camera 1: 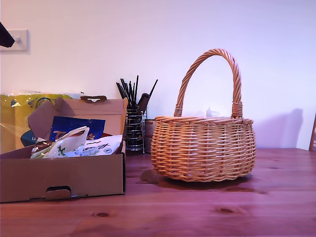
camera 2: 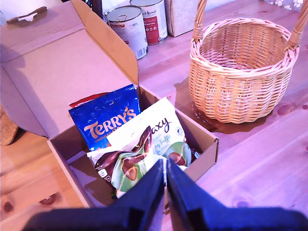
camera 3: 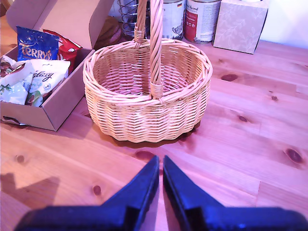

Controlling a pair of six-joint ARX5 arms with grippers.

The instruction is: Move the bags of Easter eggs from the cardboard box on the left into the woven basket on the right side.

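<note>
The cardboard box (camera 1: 64, 177) stands open at the exterior view's left with its flap lid up. Inside lie the bags of Easter eggs: a blue Terry's pouch (camera 2: 108, 120), a white script-lettered one (camera 2: 159, 126), a white and green one (camera 2: 137, 166), and a red one (camera 2: 86, 99) peeking out behind. The woven basket (camera 1: 202, 148) stands at the exterior view's right of the box and is empty (camera 3: 144, 77). My first gripper (camera 2: 165, 164) is shut with nothing in it, above the box's front wall. My second gripper (camera 3: 160, 160) is shut and empty, over the table short of the basket.
Behind the basket are tins (camera 3: 199, 19), a patterned tissue box (camera 3: 240, 24) and a wire holder of black utensils (camera 1: 133, 123). A yellow plastic pack (camera 1: 19, 118) sits behind the box. A dark part (camera 1: 5, 37) shows at the exterior view's top left edge.
</note>
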